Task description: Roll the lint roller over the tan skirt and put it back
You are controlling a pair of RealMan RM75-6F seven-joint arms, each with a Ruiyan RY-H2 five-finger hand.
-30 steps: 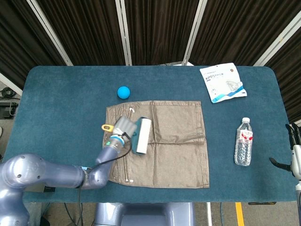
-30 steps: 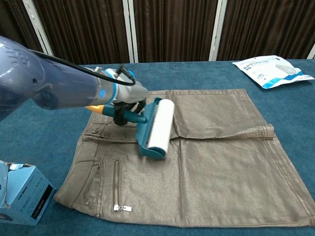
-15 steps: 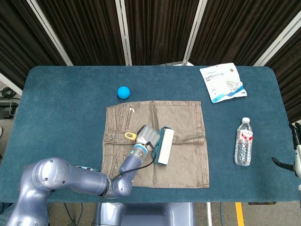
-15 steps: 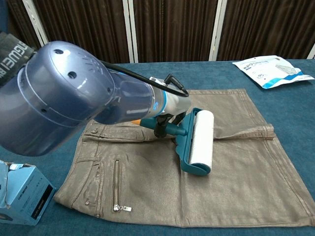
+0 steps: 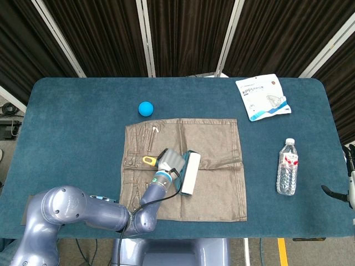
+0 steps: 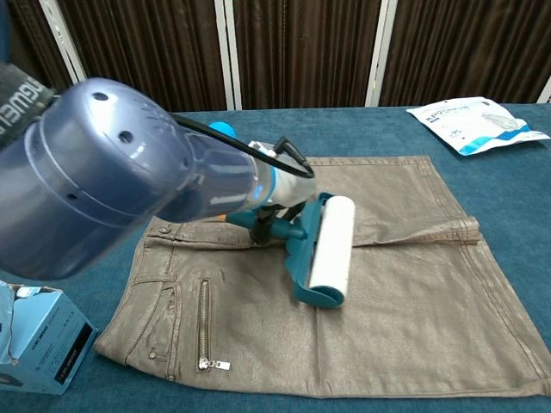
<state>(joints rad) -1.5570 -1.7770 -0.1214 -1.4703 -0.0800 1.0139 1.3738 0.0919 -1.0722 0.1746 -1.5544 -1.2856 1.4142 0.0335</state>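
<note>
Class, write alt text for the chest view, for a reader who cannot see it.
The robot's left hand holds a teal lint roller on a tan skirt spread flat on a blue table. The large blue-grey arm fills the left of the view. A white packet lies at far right, a blue box at the lower left.

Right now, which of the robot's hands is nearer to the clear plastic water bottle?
The right hand. It hovers at the table's edge just right of the clear plastic water bottle. The left hand is far off, holding the teal lint roller on the tan skirt.
</note>
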